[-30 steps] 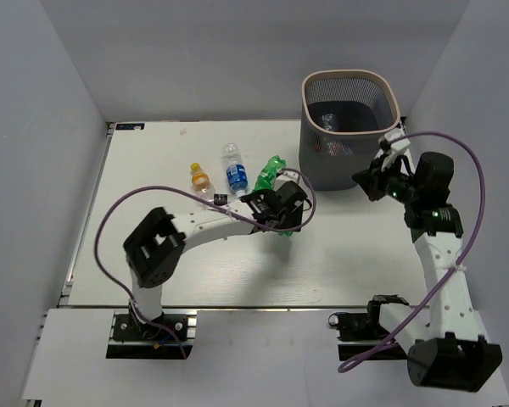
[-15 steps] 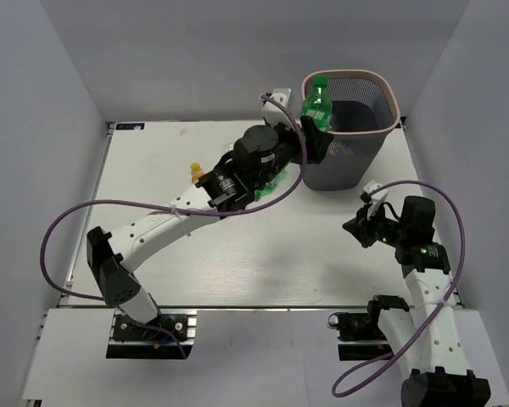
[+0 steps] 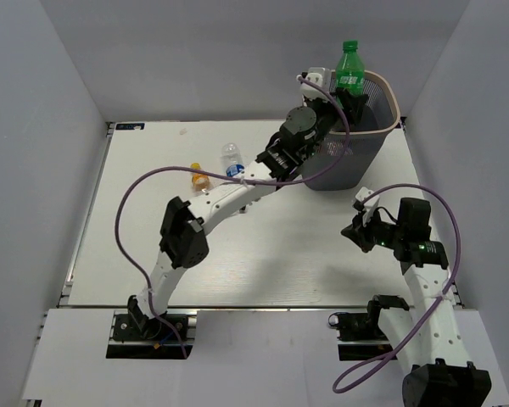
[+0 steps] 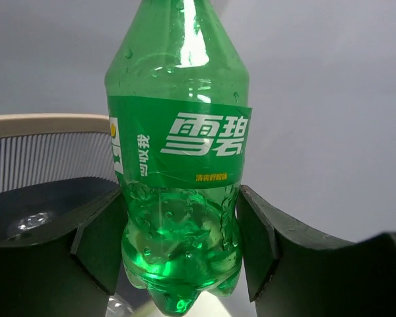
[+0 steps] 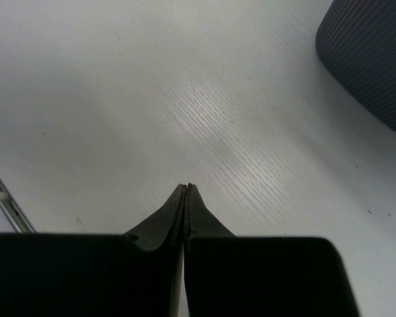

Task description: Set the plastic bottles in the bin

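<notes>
Green bottle (image 3: 350,68): upright, cap up, pinched low on its body by the left gripper (image 4: 178,247).
Position: over the bin (image 3: 356,161) mouth, by its far rim.
Release path: judged straight down.
Right gripper (image 5: 187,191): pressed together, empty, low over the table (image 3: 280,263), beside the bin.

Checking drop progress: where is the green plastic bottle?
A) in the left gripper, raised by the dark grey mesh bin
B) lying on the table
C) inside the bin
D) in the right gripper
A: the left gripper clamps the green plastic bottle upright by the beige rim of the dark grey mesh bin.
</notes>
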You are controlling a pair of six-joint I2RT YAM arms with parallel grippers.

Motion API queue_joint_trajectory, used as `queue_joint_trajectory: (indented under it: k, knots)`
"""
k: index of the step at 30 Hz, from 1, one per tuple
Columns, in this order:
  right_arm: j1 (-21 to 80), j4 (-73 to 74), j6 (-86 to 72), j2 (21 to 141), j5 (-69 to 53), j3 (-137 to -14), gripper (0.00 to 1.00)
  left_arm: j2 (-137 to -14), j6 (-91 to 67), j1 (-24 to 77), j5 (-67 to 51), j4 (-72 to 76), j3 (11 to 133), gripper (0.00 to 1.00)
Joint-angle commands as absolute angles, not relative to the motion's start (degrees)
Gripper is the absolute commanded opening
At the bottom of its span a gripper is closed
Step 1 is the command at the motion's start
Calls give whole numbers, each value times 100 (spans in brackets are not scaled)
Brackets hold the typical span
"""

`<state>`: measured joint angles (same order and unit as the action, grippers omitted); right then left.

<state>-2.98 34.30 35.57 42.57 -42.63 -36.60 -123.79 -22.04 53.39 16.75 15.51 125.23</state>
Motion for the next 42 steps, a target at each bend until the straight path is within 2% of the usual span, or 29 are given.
queue_joint_trajectory:
  k: [1, 2, 3, 4, 6, 7, 10, 14, 18, 21, 22, 23, 26, 28, 29, 30, 32, 33, 35, 37, 39, 40, 42]
  knots:
    - [-299, 3384, 3771, 4035, -4290, -3560, 0, -12576, -2162, 5107, 1846, 1776, 13295, 17]
    - [-308, 3392, 3779, 4017, -4193, -3507, 5, -12742, -2162, 5106, 1846, 1775, 13367, 26]
    - [-316, 3366, 3814, 4025, -4184, -3489, 22, -12805, -2232, 5054, 1846, 1627, 13420, 42]
    - [-308, 3375, 3832, 4008, -4175, -3481, 29, -12806, -2337, 4993, 1846, 1565, 13473, 73]
    - [-299, 3349, 3850, 4034, -4305, -3428, 45, -12867, -2390, 4940, 1793, 1503, 13421, 89]
    - [-299, 3314, 3902, 4095, -4368, -3410, 47, -12798, -2443, 4939, 1793, 1442, 13264, 99]
    - [-281, 3270, 3955, 4306, -4719, -3410, 54, -12578, -2443, 4826, 1793, 1529, 13000, 99]
    - [-150, 3006, 3955, 4797, -4895, -3506, 56, -12157, -2085, 4772, 1618, 1337, 13121, 99]
    - [183, 2672, 3780, 5263, -4852, -3875, 53, -11376, -1399, 4877, 1695, 809, 12799, 99]
    - [613, 2435, 3578, 5790, -4624, -4262, 45, -9857, -1266, 4939, 2002, 546, 11246, 99]
    - [824, 2417, 3534, 6001, -4484, -4332, 43, -9444, -1266, 4939, 2126, 388, 10371, 99]
    - [948, 2382, 3350, 6116, -4335, -4577, 40, -8613, -1266, 4939, 2275, 195, 9945, 99]
    - [1625, 2215, 2971, 6731, -3676, -5007, 29, -7404, -1686, 4939, 2960, -955, 8362, 99]
    - [2205, 2452, 3137, 7241, -3376, -5605, 33, -6279, -2458, 4939, 3348, -2070, 7342, 99]
    - [2328, 2470, 3190, 7347, -3218, -5868, 37, -5953, -2739, 4939, 3401, -2422, 7052, 99]
    - [2460, 2505, 3478, 7583, -3121, -6132, 48, -5646, -3047, 4939, 3401, -3174, 6623, 99]
    - [2645, 2584, 3751, 8031, -3033, -6441, 55, -5038, -3970, 4939, 3271, -3820, 6286, 99]
    - [2672, 2671, 4336, 8164, -3015, -6904, 59, -4923, -4216, 4939, 3191, -4380, 6067, 99]
    - [2759, 2733, 4805, 8647, -2884, -7188, 65, -4852, -4850, 4939, 2920, -4744, 5855, 99]
    - [2760, 2620, 6102, 8841, -2848, -7558, 70, -4852, -5070, 4939, 2691, -4930, 5626, 99]
    - [2725, 2488, 7203, 9228, -2847, -7708, 73, -5088, -5316, 4939, 2470, -5088, 5520, 99]
    - [2681, 2566, 8364, 9385, -2856, -7812, 76, -5089, -5378, 4939, 2409, -5089, 5520, 99]
    - [2654, 2985, 9207, 9728, -2979, -8041, 77, -5159, -5432, 4939, 2408, -5089, 5362, 99]
